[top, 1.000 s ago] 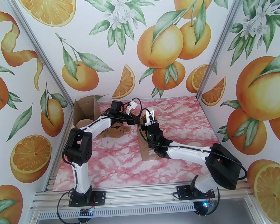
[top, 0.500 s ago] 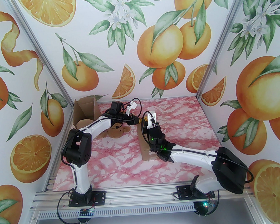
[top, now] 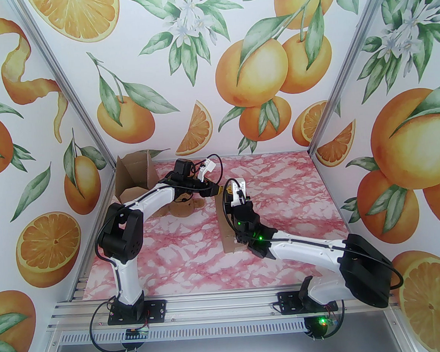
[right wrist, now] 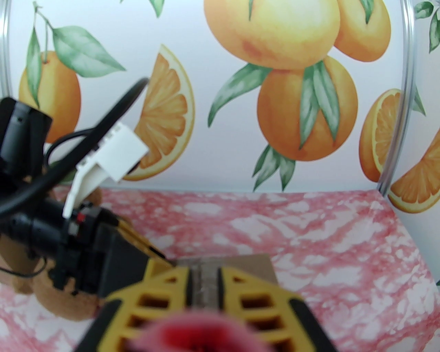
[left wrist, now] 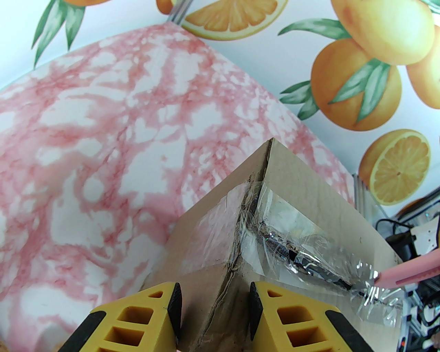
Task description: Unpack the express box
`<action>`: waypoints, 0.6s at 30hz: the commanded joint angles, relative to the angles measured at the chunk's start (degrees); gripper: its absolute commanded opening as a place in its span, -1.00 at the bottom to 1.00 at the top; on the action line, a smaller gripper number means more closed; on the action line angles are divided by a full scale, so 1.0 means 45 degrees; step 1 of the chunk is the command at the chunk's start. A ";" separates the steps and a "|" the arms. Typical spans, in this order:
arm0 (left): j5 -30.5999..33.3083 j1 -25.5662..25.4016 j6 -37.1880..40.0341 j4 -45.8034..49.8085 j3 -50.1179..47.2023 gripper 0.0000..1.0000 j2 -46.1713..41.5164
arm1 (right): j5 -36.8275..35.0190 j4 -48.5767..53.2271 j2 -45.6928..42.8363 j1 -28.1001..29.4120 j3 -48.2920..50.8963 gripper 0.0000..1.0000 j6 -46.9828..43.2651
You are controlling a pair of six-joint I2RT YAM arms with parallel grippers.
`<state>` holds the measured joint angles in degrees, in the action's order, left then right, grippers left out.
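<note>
The express box (top: 229, 239) is a long brown carton lying on the pink marbled table (top: 288, 189), its top seam covered in clear tape (left wrist: 275, 220) that is torn and crinkled. My left gripper (top: 218, 190) is closed on the box's far end, and its yellow fingers (left wrist: 161, 309) clamp the corner (left wrist: 215, 292). My right gripper (top: 230, 200) hovers over the box, shut on a pink cutter (left wrist: 409, 271) whose tip sits in the taped seam. In the right wrist view the right gripper (right wrist: 204, 271) stands shut with the pink handle (right wrist: 202, 333) in front of it and the box (right wrist: 254, 263) below.
A brown teddy bear (top: 183, 209) lies on the table under the left forearm, left of the box. An opened empty carton (top: 133, 173) stands in the back left corner. Printed walls enclose the table on three sides.
My right arm has drawn back toward the near edge, pulling the cutter along the box's taped seam. The left arm and box have stayed put.
</note>
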<state>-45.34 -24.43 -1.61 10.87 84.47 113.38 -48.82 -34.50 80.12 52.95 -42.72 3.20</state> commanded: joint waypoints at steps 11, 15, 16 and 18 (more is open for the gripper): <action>0.1170 0.0135 -0.0168 0.0377 -0.0430 -0.26 -0.0274 | -0.1332 0.0953 -0.0743 0.0860 0.0515 -1.00 0.0245; 0.1187 0.0153 -0.0209 0.0357 -0.0440 -0.26 -0.0284 | -0.1434 0.1197 -0.0962 0.0986 0.0657 -1.00 0.0435; 0.1239 0.0144 -0.0209 0.0357 -0.0450 -0.26 -0.0298 | -0.1458 0.1217 -0.0985 0.1024 0.0684 -1.00 0.0455; 0.1295 0.0154 -0.0229 0.0344 -0.0460 -0.26 -0.0323 | -0.1530 0.1203 -0.1075 0.1130 0.0767 -1.00 0.0498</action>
<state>-44.77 -24.40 -1.78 10.83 83.88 112.88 -53.67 -31.53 76.71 56.62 -40.69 4.47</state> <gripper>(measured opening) 0.370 0.197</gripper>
